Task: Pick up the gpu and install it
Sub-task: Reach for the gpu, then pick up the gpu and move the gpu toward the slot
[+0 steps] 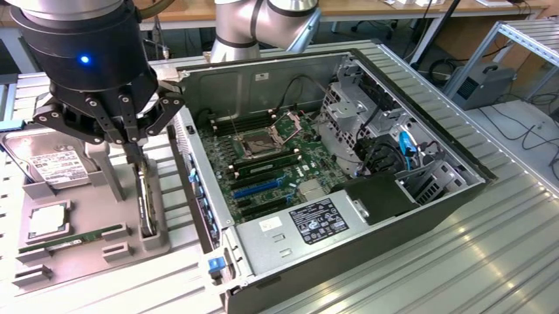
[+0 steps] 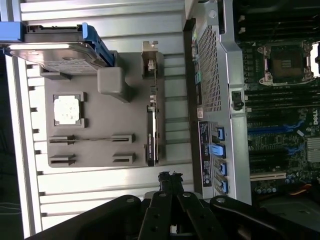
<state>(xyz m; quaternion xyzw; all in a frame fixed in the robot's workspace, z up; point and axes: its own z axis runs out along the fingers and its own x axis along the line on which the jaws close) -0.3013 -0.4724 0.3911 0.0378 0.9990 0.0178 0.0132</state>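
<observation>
The gpu [image 1: 148, 199] stands on edge in a slot of the grey holder tray [image 1: 83, 261], to the exterior view's left of the open computer case [image 1: 367, 242]. In the wrist view the gpu [image 2: 152, 131] appears as a thin dark card, with its silver bracket [image 2: 149, 59] at the far end. My gripper [image 1: 133, 142] hangs just above the card's near end. Its fingers are pressed together with nothing between them. In the wrist view my gripper [image 2: 170, 178] sits a little off the card's end, not touching it.
The tray also holds a hard drive [image 1: 51, 163], a CPU [image 1: 48, 222] and a RAM stick [image 1: 70, 242]. Inside the case lies the motherboard [image 1: 279, 154] with blue and black expansion slots [image 1: 251, 190]. A drive cage [image 1: 358, 111] and cables fill the case's right side.
</observation>
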